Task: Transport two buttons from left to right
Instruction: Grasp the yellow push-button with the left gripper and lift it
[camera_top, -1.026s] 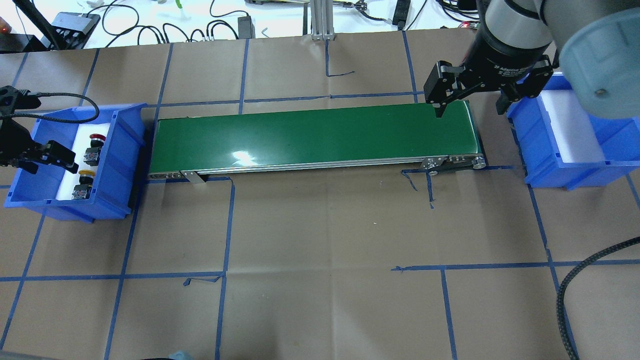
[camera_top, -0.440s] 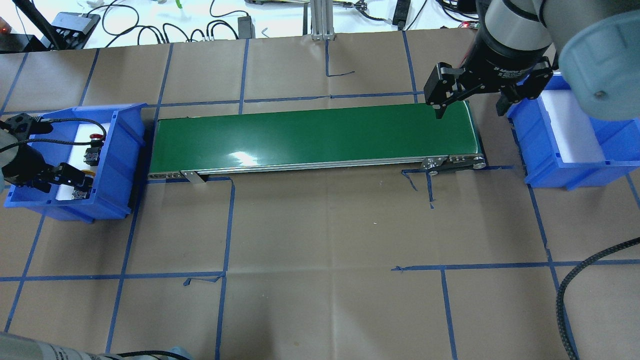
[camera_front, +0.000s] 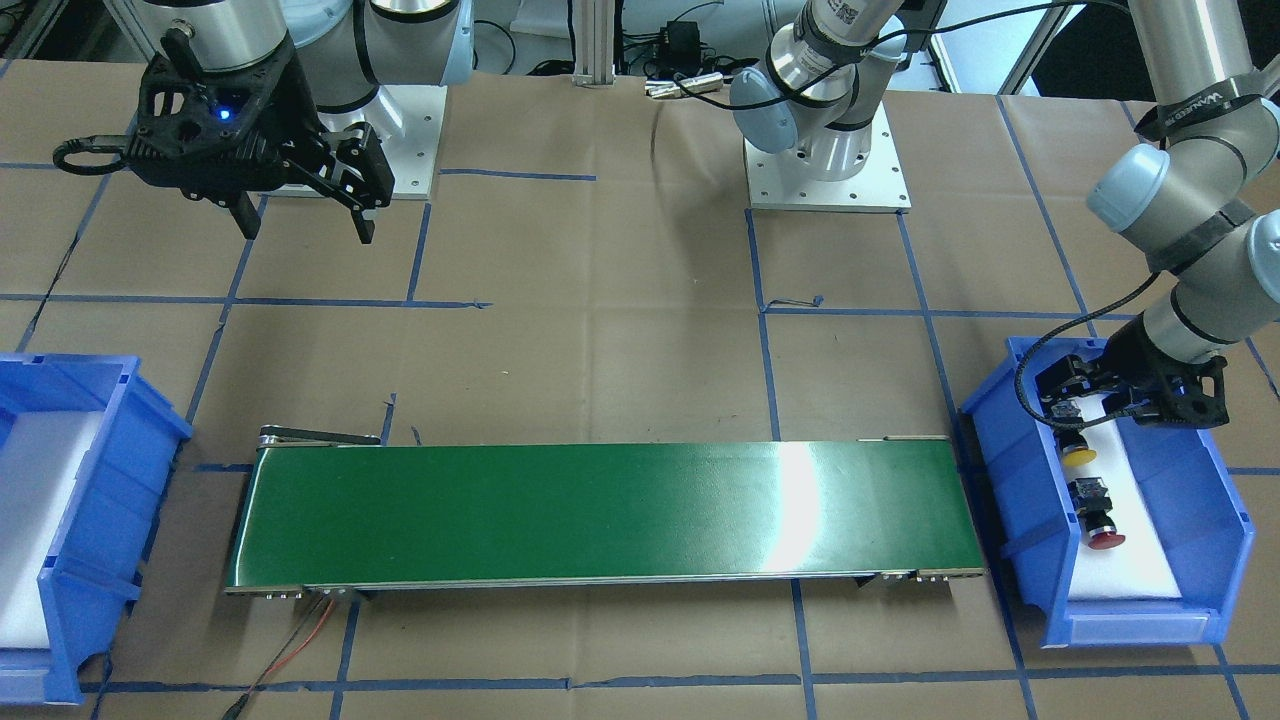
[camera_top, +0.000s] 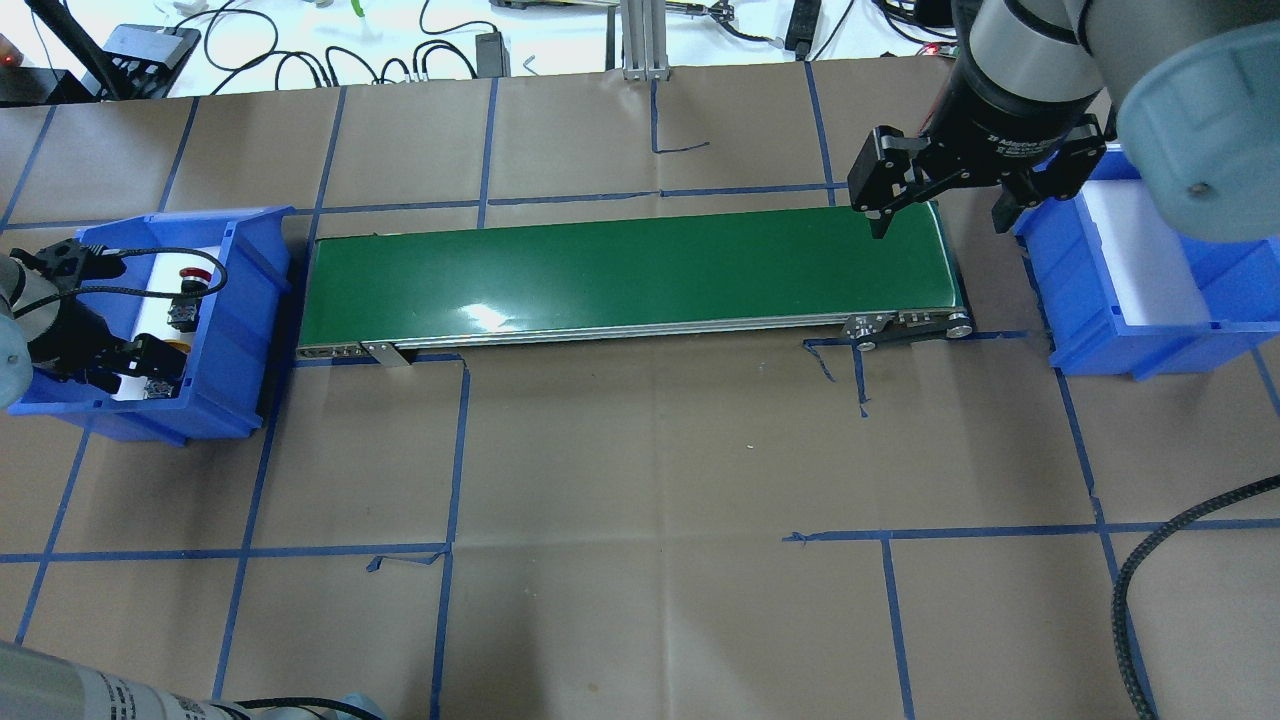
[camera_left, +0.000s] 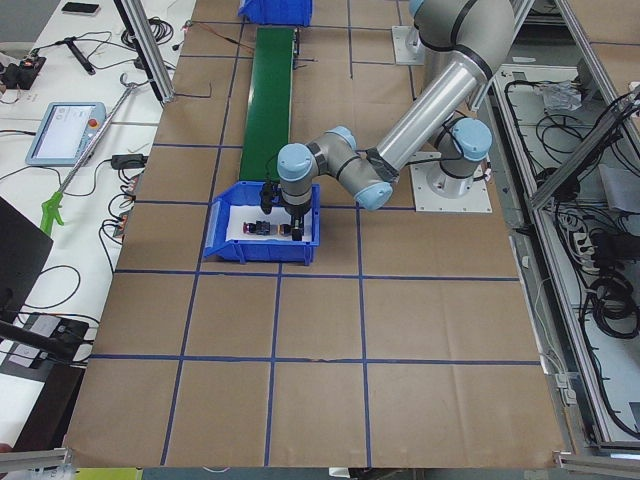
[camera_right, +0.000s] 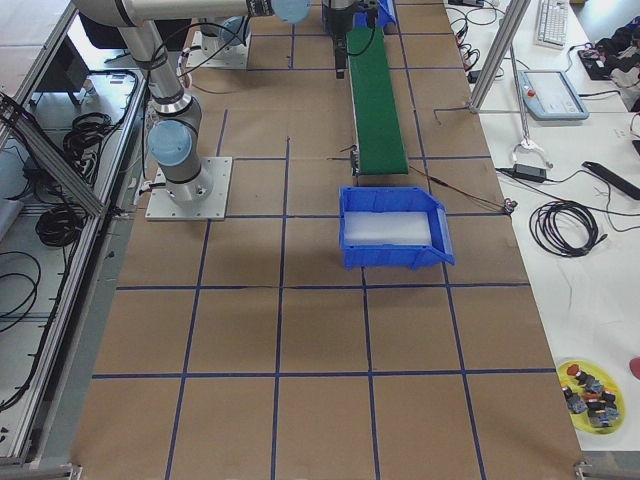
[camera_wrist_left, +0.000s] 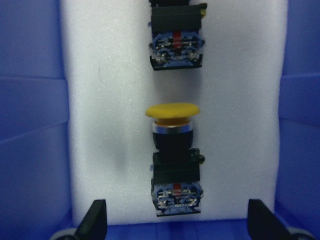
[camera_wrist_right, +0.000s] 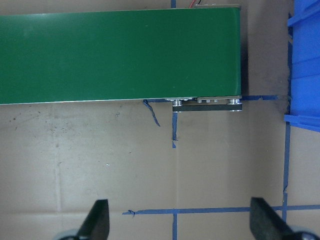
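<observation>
The yellow button (camera_wrist_left: 172, 150) and the red button (camera_front: 1098, 515) lie on white foam in the left blue bin (camera_top: 245, 300). In the left wrist view the yellow cap points away from me, and the red button's block body (camera_wrist_left: 176, 42) lies beyond it. My left gripper (camera_front: 1095, 410) is open above the yellow button's block end, still coming down to it. The yellow button (camera_front: 1077, 452) also shows in the front view. My right gripper (camera_top: 938, 225) is open and empty above the right end of the green conveyor belt (camera_top: 620, 270).
The right blue bin (camera_top: 1090, 330) with a white foam floor stands past the belt's right end. The belt runs between the two bins. Brown paper with blue tape lines covers the table. A black cable (camera_top: 1150, 580) hangs at the near right.
My left gripper has moved into the left bin and down over the yellow button, which it now partly hides from above. The right gripper has stayed in place.
</observation>
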